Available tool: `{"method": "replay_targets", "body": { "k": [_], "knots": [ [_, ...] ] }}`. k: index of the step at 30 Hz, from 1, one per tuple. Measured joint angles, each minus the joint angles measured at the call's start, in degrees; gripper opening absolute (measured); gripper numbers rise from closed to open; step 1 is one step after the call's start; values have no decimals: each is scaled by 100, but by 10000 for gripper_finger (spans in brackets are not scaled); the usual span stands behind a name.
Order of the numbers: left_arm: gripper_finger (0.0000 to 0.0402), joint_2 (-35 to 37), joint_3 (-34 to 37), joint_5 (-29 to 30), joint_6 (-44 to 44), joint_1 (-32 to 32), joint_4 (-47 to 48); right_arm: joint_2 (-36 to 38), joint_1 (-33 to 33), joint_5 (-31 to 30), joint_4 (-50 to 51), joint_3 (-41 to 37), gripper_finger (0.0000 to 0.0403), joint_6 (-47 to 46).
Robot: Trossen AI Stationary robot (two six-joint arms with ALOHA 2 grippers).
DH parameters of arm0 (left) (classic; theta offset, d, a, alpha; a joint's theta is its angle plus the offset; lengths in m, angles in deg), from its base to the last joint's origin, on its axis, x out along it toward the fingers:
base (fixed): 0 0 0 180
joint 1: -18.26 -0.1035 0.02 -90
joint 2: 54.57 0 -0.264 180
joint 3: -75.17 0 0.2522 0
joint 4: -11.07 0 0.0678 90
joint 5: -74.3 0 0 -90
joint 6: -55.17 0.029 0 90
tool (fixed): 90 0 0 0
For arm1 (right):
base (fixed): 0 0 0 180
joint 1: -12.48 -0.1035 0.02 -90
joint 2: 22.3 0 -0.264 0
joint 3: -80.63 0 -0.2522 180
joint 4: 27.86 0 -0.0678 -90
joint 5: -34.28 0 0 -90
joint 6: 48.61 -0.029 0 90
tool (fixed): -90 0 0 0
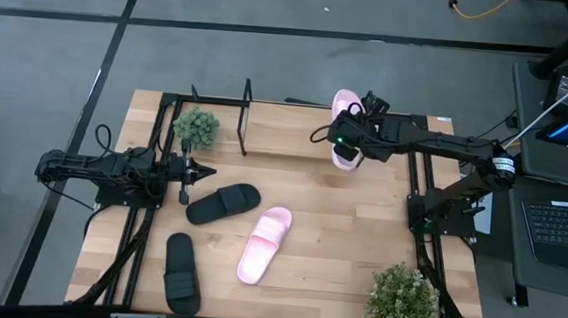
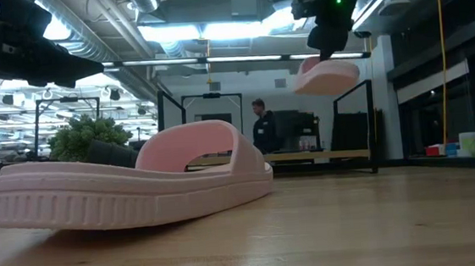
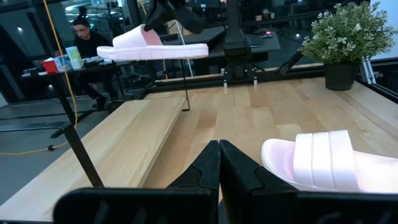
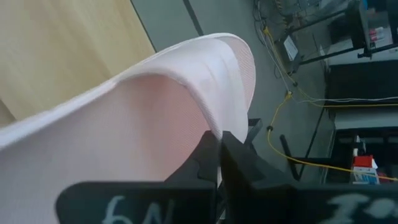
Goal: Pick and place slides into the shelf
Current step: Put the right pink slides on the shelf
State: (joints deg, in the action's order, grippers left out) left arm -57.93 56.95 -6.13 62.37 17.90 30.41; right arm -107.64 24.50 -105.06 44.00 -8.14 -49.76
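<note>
My right gripper [image 1: 351, 134] is shut on a pale pink slide [image 1: 344, 123] and holds it in the air near the table's far edge, above the shelf's right end; the low view shows that slide [image 2: 326, 75] high above the table. The shelf's light board [image 3: 118, 143] and thin black uprights show in the left wrist view. A second pink slide [image 1: 265, 243] and two black slides [image 1: 223, 203] [image 1: 182, 272] lie sole down on the table. My left gripper [image 1: 191, 173] waits shut at the table's left, just left of the farther black slide. My right gripper pinches the pink slide's wide strap at its edge [image 4: 208, 127] between the two fingers, coming from above. The slide is lifted clear and sits about level, sole down, below the fingers [image 3: 155, 25].
A small potted plant [image 1: 196, 125] stands by the shelf and a larger one [image 1: 404, 303] at the table's near right corner. Black frame rails [image 1: 417, 188] run along both sides. A person [image 2: 262, 127] sits in the room beyond the table.
</note>
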Motion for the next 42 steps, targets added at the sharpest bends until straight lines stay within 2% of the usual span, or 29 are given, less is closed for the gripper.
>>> {"method": "replay_targets", "body": {
  "k": [23, 42],
  "knots": [
    [0, -1, 1, 0, -4, 1, 0, -1062, 248, 4, -2, -15, 6, 163],
    [0, -2, 0, 0, -7, 0, 0, -1196, 357, 4, 90, -15, 6, 323]
  ]
}}
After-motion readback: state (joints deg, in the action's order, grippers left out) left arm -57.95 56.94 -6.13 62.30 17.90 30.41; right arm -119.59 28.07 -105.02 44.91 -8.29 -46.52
